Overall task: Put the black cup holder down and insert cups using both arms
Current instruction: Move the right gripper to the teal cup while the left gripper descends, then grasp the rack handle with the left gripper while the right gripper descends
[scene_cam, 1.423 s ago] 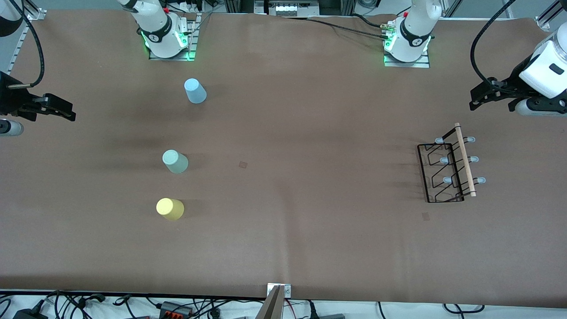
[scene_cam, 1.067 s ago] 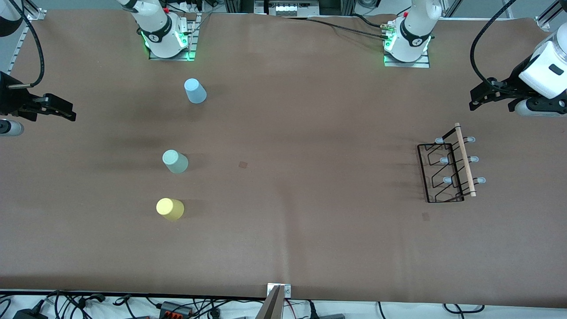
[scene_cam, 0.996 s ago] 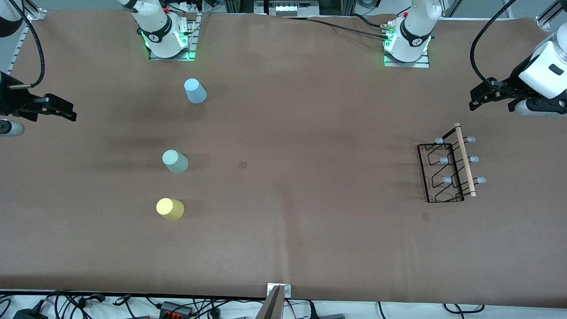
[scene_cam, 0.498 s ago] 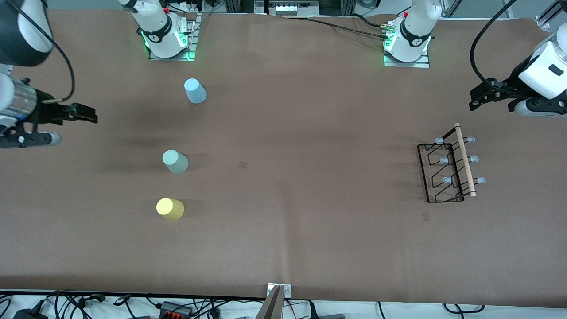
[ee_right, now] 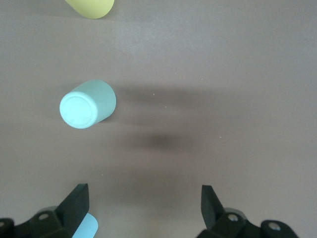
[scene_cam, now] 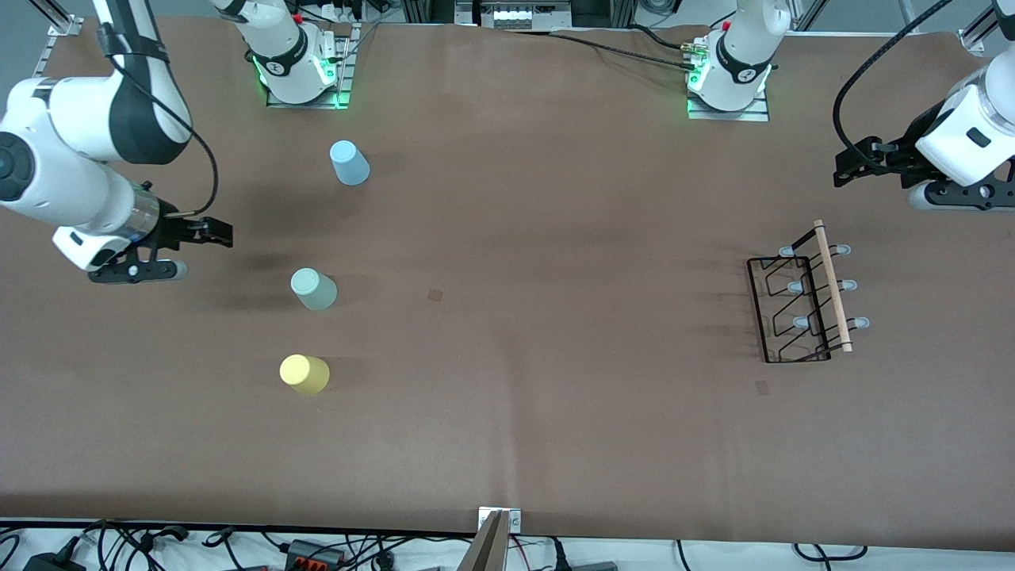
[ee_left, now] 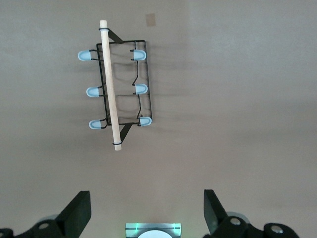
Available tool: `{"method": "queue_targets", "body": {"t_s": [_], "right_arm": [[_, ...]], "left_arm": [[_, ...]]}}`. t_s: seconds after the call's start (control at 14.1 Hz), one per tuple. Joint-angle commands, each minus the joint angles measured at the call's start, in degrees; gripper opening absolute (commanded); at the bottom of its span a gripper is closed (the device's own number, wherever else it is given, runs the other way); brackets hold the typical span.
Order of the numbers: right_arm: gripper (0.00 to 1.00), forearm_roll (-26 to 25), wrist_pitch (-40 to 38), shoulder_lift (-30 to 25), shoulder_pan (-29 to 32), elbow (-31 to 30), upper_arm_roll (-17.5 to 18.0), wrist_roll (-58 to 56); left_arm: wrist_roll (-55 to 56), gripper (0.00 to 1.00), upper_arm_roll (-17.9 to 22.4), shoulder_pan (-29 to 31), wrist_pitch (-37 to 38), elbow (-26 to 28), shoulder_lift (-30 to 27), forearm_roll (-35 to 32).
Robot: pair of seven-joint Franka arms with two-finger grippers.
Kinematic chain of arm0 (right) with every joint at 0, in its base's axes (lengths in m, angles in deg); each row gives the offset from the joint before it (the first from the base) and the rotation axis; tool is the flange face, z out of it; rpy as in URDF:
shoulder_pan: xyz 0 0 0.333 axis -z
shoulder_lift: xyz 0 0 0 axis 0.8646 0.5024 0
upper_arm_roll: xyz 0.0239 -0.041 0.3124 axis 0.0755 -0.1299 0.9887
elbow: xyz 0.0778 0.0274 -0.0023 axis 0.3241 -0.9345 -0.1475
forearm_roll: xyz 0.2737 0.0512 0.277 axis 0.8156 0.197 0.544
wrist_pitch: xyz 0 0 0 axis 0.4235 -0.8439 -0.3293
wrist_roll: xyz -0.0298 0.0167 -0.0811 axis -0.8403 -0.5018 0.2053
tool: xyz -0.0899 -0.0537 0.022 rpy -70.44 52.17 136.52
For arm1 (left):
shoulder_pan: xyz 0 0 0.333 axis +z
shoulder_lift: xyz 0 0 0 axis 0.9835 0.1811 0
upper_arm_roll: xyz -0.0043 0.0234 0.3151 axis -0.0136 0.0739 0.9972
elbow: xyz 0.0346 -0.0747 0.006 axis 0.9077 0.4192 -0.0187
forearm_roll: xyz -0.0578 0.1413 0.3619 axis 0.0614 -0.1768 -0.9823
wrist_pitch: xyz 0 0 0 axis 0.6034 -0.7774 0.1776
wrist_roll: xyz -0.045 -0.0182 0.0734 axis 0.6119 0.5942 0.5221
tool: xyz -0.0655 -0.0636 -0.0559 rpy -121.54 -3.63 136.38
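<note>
While the black cup holder (scene_cam: 801, 297) stands on the brown table (scene_cam: 555, 412) toward the left arm's end, upright on its wire base with the light wooden rod handle (scene_cam: 833, 285) on top and the grey-tipped pegs (scene_cam: 799, 323) sticking out to both sides, no cup is on it. Left gripper (scene_cam: 840, 170) hangs over the table near the holder, not touching it; in the left wrist view its fingers (ee_left: 79, 213) are spread wide with nothing between them, the holder (ee_left: 119, 84) showing in full below.

Right gripper (scene_cam: 216, 231) is over the table at the right arm's end, beside the pale green cup (scene_cam: 313, 289), apart from it. Right wrist view: fingers (ee_right: 77, 203) wide apart, nothing held, green cup (ee_right: 88, 103) ahead.

All three cups stand upside down. Light blue cup (scene_cam: 349, 162) is farthest from the front camera, yellow cup (scene_cam: 304, 373) nearest, green cup between them.
</note>
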Motion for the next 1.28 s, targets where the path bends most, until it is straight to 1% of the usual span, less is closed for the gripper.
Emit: {"method": "queue_targets", "body": {"t_s": [0.0, 0.14, 0.21, 0.36, 0.43, 0.57, 0.64, 0.71, 0.93, 1.07, 1.21], "right_arm": [[1.0, 0.66, 0.29, -2.79, -0.35, -1.92, 0.08, 0.57], [1.0, 0.66, 0.29, -2.71, -0.62, -1.83, 0.08, 0.57], [1.0, 0.66, 0.29, -2.71, -0.71, -1.83, 0.08, 0.57], [1.0, 0.66, 0.2, -2.71, -0.71, -1.83, 0.08, 0.57], [1.0, 0.66, 0.2, -2.71, -0.71, -1.83, 0.08, 0.57], [1.0, 0.66, -0.5, -2.71, -0.71, -1.65, 0.08, 0.48], [1.0, 0.66, -0.94, -2.71, -0.71, -1.39, 0.17, 0.48], [1.0, 0.66, -0.94, -2.62, -0.71, -1.39, 0.08, 0.48], [1.0, 0.66, -1.29, -2.88, -0.71, -1.48, 0.08, 0.39], [1.0, 0.66, -1.91, -3.06, -0.71, -1.3, 0.08, 0.22], [1.0, 0.66, -2.0, -3.23, -0.71, -1.39, 0.08, -0.05]], "left_arm": [[-1.35, 1.0, 0.46, 0.61, 1.63, -3.8, 4.6, 0.65], [-1.96, 1.0, 0.55, 0.7, 2.07, -7.3, 9.78, 0.65], [-1.96, 1.0, 0.55, 0.61, 1.99, -8.37, 10.24, 0.48], [-2.05, 1.0, 0.64, 0.87, 1.98, -7.77, 10.77, 0.48], [-2.05, 1.0, 0.64, 1.92, 1.72, -7.16, 11.82, 0.48], [-1.87, 1.0, 0.73, 2.19, -1.33, -5.75, 13.4, -1.18], [-1.35, 1.0, 0.64, 2.11, -4.4, -4.18, 13.67, -2.15], [-1.26, 1.0, 0.46, 2.02, -8.87, -1.29, 13.67, -3.55], [-1.26, 1.0, 0.55, 2.37, -24.51, 8.91, 12.8, -4.27], [-1.35, 1.0, 0.64, 2.72, -31.56, 12.61, 12.71, -4.36], [-1.43, 1.0, 0.64, 4.04, -36.23, 15.6, 12.71, -4.36]]}}
